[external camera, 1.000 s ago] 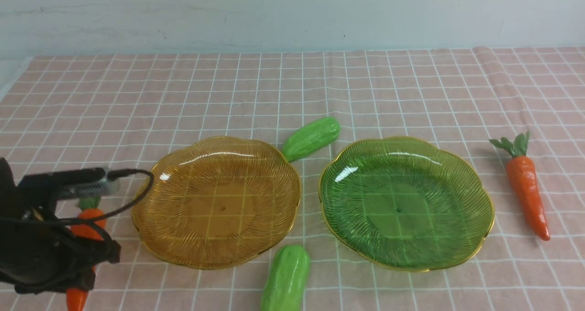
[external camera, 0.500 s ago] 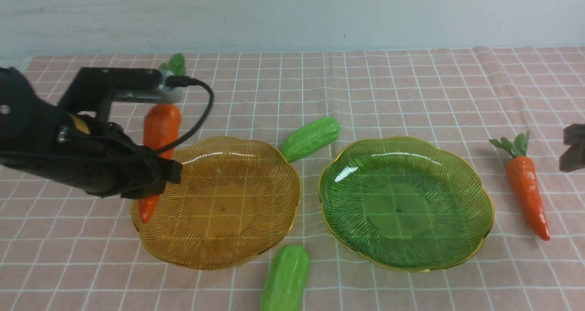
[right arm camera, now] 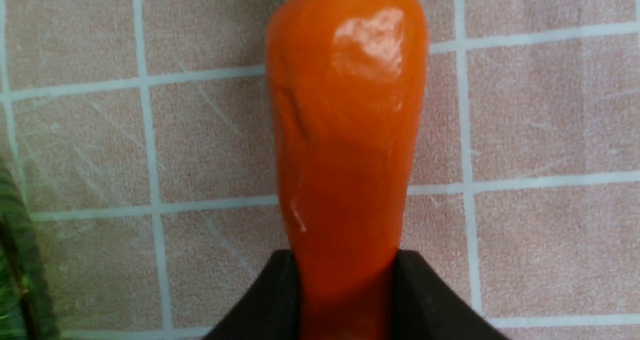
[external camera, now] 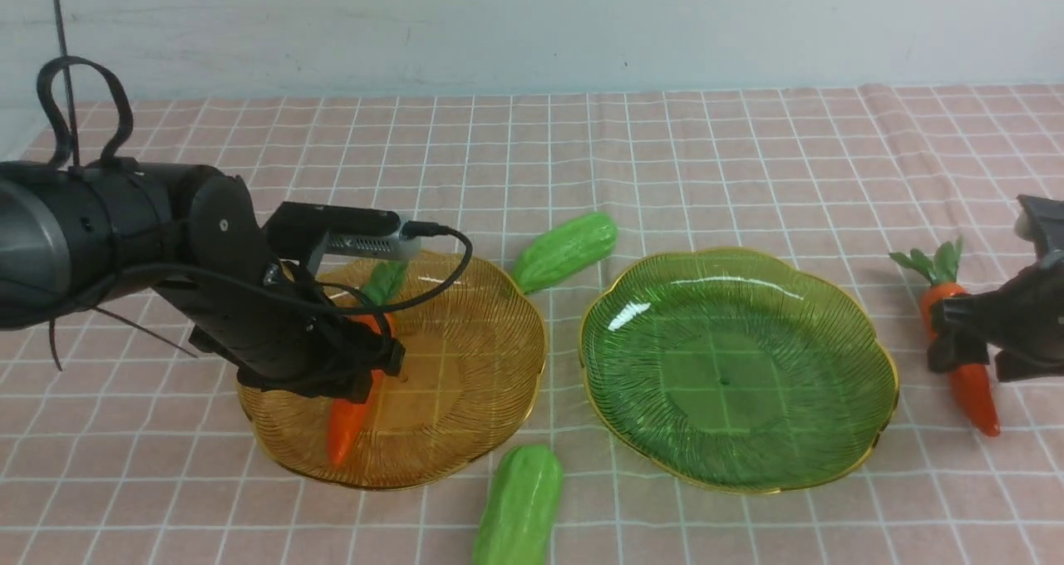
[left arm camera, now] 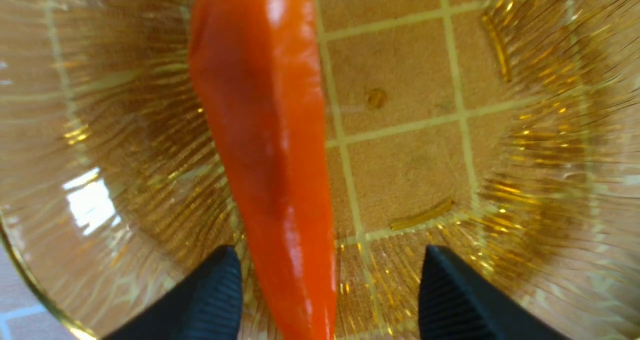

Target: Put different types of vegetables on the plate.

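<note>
One carrot (external camera: 345,428) lies in the amber plate (external camera: 499,316), leafy top toward the back. My left gripper (external camera: 366,374) hovers low over it, open; in the left wrist view the carrot (left arm camera: 265,130) lies between the spread fingers (left arm camera: 450,295) with a gap on one side. My right gripper (external camera: 956,336) is closing on the second carrot (external camera: 974,395), which rests on the cloth right of the green plate (external camera: 723,366); both fingers are at its sides in the right wrist view (right arm camera: 345,130). One gourd (external camera: 565,251) lies behind the plates, another gourd (external camera: 519,507) in front.
The pink checked cloth (external camera: 748,149) covers the table up to a pale wall. The green plate holds nothing; its rim (right arm camera: 10,260) shows beside the right carrot. A black cable (external camera: 449,257) loops from the left wrist over the amber plate.
My left gripper lifted the carrot from the front left, carried it over the amber plate, lowered it and opened. My right arm came in from the right and began to close on the other carrot.
</note>
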